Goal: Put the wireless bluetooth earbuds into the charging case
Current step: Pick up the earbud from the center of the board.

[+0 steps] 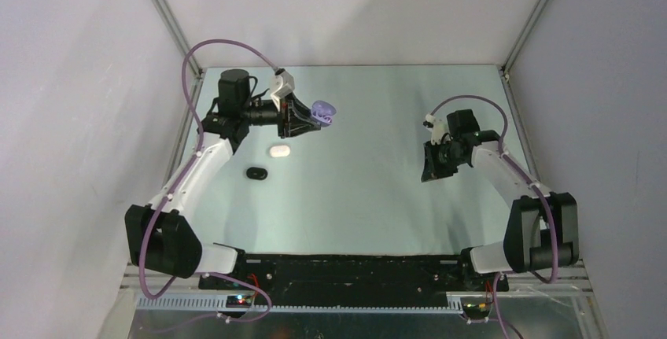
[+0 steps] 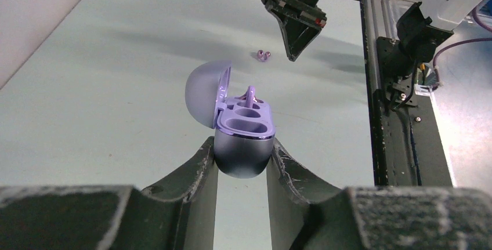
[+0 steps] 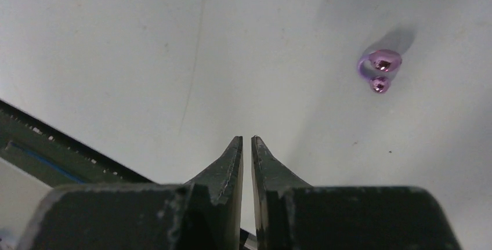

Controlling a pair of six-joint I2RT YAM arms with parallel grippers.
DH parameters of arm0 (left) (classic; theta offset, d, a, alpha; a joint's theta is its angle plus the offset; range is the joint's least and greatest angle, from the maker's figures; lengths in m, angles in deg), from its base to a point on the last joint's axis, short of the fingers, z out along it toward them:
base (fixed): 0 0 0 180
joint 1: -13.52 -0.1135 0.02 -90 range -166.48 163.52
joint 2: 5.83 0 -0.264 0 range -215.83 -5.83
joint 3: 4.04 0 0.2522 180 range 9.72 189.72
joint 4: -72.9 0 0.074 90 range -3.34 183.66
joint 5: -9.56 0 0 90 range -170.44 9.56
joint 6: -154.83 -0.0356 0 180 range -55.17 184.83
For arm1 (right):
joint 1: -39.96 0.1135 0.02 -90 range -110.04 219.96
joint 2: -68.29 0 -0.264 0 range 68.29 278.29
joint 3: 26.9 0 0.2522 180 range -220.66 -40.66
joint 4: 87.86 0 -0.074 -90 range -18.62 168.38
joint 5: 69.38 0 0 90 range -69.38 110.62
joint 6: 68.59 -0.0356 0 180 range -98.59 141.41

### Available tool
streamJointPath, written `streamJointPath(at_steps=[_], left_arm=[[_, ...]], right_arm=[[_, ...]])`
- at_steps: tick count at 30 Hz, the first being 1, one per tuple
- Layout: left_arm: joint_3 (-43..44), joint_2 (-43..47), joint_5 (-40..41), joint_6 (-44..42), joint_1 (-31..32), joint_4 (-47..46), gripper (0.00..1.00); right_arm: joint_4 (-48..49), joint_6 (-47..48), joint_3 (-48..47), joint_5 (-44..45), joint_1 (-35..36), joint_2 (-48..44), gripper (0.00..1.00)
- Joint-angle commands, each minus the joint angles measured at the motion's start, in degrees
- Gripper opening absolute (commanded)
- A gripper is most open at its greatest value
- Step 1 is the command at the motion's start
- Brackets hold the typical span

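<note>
The left gripper (image 2: pixel 242 145) pinches the open lavender charging case (image 2: pixel 246 125). Beyond that case, a lavender earbud (image 2: pixel 264 55) lies on the table (image 2: pixel 116 58), near the right gripper (image 3: pixel 246 141), whose fingers are nearly together and empty.

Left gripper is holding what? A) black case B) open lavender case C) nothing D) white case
B: the left gripper is clamped on the open lavender case, its lid swung open, while the white case and the black case lie on the table.
</note>
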Motion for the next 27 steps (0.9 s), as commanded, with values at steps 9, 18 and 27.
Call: streamJointPath(at_steps=[9,18,27], left_arm=[[-2.3,4.3,1.8,1.6,-0.9,-2.7,0.00],[-2.7,4.8,2.2,1.7,-1.0,-2.7,0.00],[-2.5,4.9,2.7,1.4,-1.3,-1.9,0.00]], right_arm=[[8.7,-2.5,0.0,8.1,-3.0,8.9,0.18],[12.8,-1.3,-0.1,10.8,-3.6,12.2,0.23],[15.1,0.3,-0.6,12.6,-3.9,15.1,0.26]])
